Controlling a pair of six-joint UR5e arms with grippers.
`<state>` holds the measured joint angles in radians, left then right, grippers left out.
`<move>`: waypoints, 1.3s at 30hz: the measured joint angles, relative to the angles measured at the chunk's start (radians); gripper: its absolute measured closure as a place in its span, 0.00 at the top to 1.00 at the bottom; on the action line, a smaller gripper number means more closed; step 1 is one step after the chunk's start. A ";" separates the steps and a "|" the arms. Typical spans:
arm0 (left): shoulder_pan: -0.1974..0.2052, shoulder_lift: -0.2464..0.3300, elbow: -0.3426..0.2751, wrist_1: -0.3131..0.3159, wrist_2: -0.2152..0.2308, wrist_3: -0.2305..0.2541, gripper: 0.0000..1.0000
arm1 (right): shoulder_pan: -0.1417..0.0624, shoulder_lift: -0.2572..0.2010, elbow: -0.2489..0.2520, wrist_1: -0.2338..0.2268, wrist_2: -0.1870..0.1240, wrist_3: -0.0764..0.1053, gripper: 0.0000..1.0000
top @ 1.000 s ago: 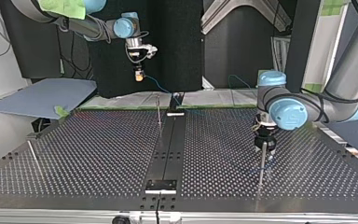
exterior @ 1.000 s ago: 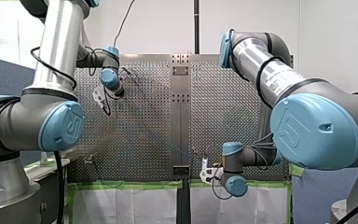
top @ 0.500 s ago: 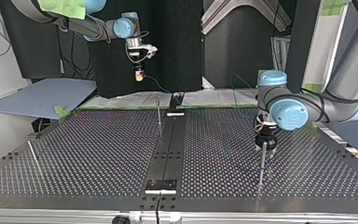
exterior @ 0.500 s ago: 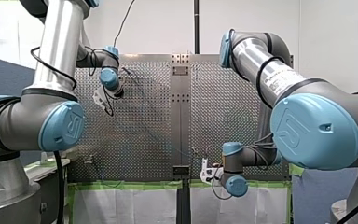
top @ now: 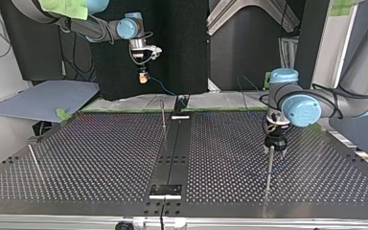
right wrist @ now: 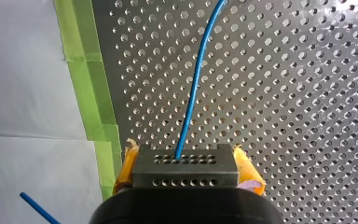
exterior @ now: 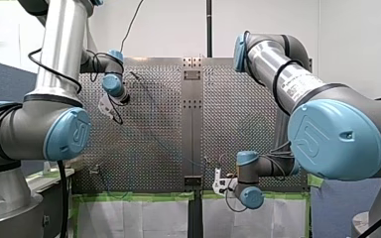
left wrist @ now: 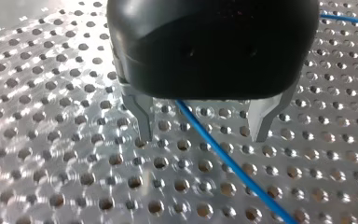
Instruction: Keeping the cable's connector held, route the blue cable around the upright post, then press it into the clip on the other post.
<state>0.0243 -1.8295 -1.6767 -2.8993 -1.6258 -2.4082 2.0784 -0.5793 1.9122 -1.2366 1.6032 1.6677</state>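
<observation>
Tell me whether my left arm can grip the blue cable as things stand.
Probably yes: in the left wrist view the blue cable runs between my left pincer's open fingers, and nothing blocks them.

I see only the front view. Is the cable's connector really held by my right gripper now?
Observer: Yes. The right wrist view shows the right gripper shut on the grey connector, yellow pads on both its sides.
Operator: And the other side, does it grip too?
Observer: No. In the left wrist view the left gripper is open; the blue cable passes between its metal fingers, unclamped.
</observation>
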 joint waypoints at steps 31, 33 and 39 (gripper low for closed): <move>0.044 0.074 -0.122 0.173 0.061 -0.289 1.00 | 0.000 0.000 0.000 0.000 -0.002 0.001 0.00; 0.045 0.088 -0.129 0.175 0.075 -0.309 1.00 | 0.000 0.000 0.000 0.000 -0.002 0.001 0.00; 0.046 0.121 -0.148 0.174 0.103 -0.365 1.00 | 0.000 0.000 0.000 0.000 -0.003 0.001 0.00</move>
<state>0.0706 -1.7088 -1.8250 -2.7258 -1.5223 -2.7736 2.0781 -0.5793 1.9122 -1.2365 1.6003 1.6689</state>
